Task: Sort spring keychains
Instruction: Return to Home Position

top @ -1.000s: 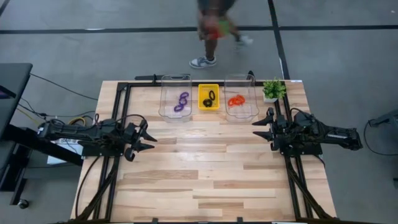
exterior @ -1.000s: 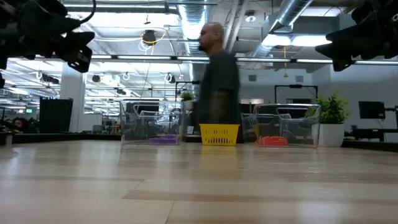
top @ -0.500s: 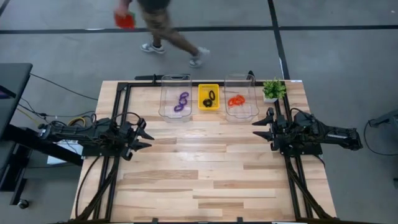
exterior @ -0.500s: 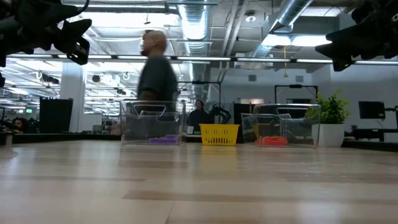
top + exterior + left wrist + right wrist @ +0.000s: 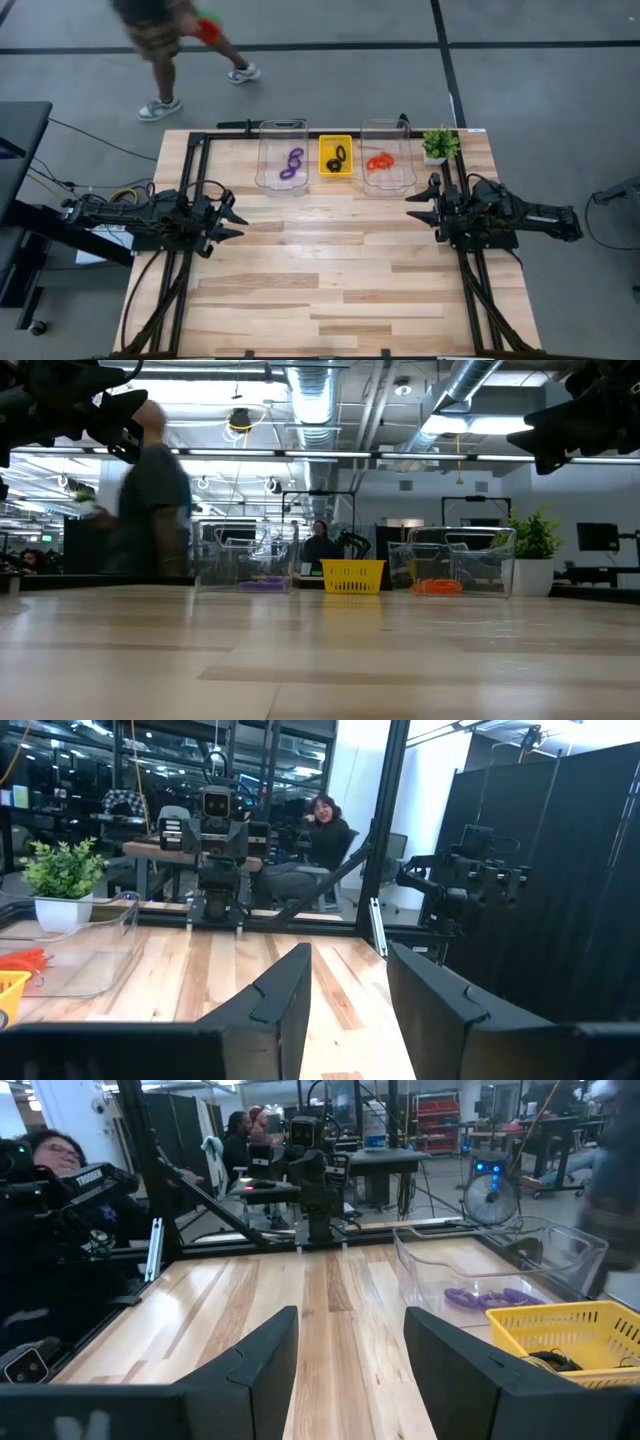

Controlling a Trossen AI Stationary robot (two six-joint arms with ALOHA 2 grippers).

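The spring keychains lie sorted at the table's far edge. Purple ones (image 5: 291, 163) rest on the floor of the left clear bin (image 5: 282, 140). Black ones (image 5: 336, 158) lie in the yellow tray (image 5: 335, 171), and orange-red ones (image 5: 379, 161) in the right clear bin (image 5: 388, 135). My left gripper (image 5: 240, 226) hovers open near the table's left edge, above the wood. My right gripper (image 5: 410, 207) hovers open near the right edge. The wrist views show nothing between the left gripper's (image 5: 350, 1010) or the right gripper's (image 5: 350, 1370) fingers.
A small potted plant (image 5: 439, 144) stands at the far right corner beside the right bin. A black frame rail (image 5: 300, 133) runs along the far edge. A person (image 5: 165, 40) walks on the floor beyond the table. Bare wood (image 5: 330, 270) spreads between the arms.
My left gripper has risen slightly, staying open. The person behind the table has walked from the middle toward the left. The keychains have not moved.
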